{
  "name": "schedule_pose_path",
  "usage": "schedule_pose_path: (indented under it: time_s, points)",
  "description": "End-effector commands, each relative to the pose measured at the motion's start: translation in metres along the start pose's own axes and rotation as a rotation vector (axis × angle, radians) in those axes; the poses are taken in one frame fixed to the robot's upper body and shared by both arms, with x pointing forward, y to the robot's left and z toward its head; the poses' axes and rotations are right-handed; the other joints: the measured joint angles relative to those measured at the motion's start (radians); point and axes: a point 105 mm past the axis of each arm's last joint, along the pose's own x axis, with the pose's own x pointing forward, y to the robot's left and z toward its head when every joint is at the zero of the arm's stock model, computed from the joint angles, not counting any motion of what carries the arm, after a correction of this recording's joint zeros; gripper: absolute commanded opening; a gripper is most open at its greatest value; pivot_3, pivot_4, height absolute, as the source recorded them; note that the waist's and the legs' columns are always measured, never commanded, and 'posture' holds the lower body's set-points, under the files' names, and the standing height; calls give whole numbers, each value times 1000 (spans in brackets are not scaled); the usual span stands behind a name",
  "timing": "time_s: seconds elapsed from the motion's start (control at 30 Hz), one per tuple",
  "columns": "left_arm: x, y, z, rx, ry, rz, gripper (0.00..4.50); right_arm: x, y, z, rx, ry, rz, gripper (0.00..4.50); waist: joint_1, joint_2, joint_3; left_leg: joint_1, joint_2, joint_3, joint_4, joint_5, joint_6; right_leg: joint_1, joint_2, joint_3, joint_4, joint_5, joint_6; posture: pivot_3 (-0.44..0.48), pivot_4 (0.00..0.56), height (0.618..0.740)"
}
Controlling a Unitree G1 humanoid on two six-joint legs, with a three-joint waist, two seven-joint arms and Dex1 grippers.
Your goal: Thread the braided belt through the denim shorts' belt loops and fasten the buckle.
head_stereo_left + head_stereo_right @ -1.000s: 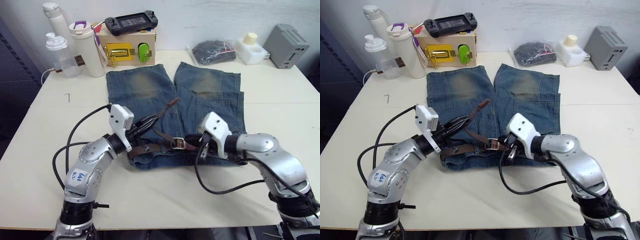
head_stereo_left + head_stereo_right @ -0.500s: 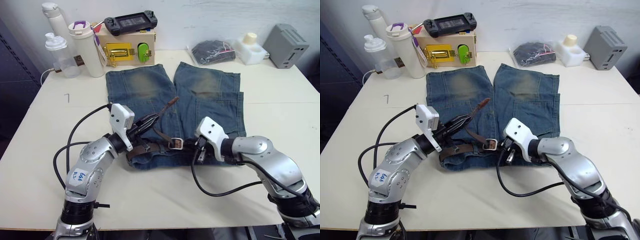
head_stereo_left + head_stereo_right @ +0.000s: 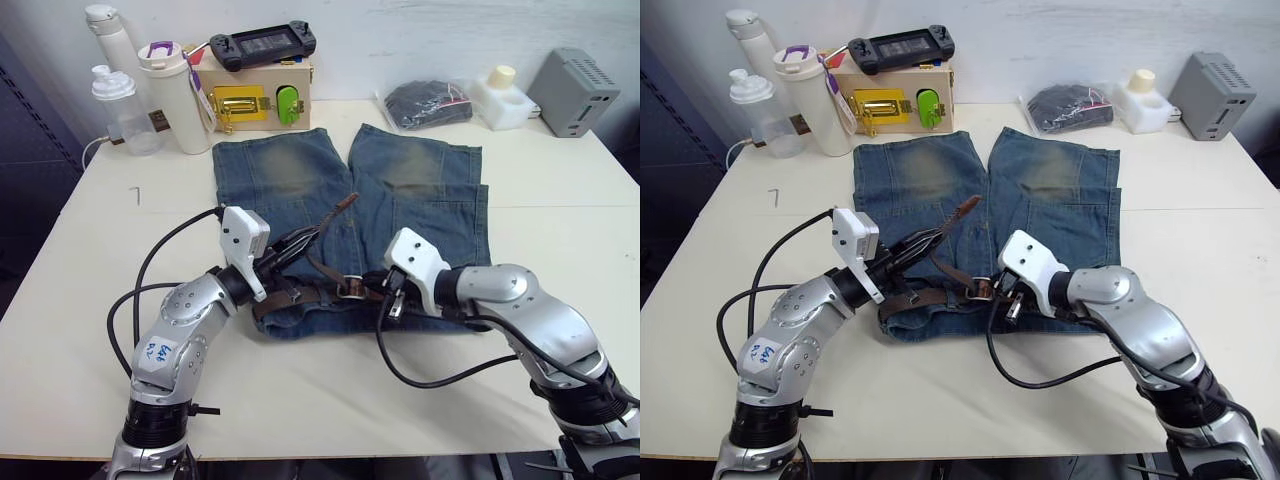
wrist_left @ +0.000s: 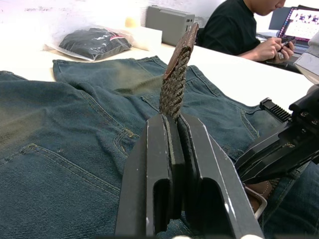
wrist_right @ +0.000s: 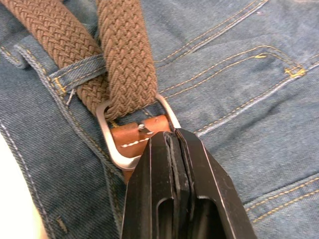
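Since a second ago the right fingers have slid leftward toward the silver-grey rectangular metal buckle along the waistband. On the left, the left fingers are clenched on the dark brown braided belt, its leather tip standing up beyond them. Both rest over the faded blue denim shorts on the tabletop. The right fingers are closed at the buckle's edge.

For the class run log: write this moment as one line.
left pincer: shut on braided belt | right pincer: shut at buckle | belt through buckle
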Motion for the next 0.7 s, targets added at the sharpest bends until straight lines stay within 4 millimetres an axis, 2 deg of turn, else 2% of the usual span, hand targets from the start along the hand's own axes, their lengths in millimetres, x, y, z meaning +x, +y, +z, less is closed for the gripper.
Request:
schedule_pose_path:
  time_s: [0.03, 0.17, 0.37, 0.7]
  points:
    - [2, -3, 12, 32, -42, -11, 0, 7, 10, 17, -42, -50, 22, 45, -2, 0, 0, 0, 0, 0, 0, 0, 0, 0, 0, 0, 0, 0, 0, 0, 150, 645]
    - [3, -2, 12, 32, -42, -8, 0, 15, 17, 28, -61, -80, 37, 45, -1, 0, 0, 0, 0, 0, 0, 0, 0, 0, 0, 0, 0, 0, 0, 0, 150, 645]
    - [2, -3, 10, 33, -37, -8, 0, 16, 15, 41, -83, -112, 34, 45, -2, 0, 0, 0, 0, 0, 0, 0, 0, 0, 0, 0, 0, 0, 0, 0, 150, 645]
    - [-1, -2, 12, 42, -38, -13, 0, 4, 3, 33, -73, -79, 33, 45, -1, 0, 0, 0, 0, 0, 0, 0, 0, 0, 0, 0, 0, 0, 0, 0, 150, 645]
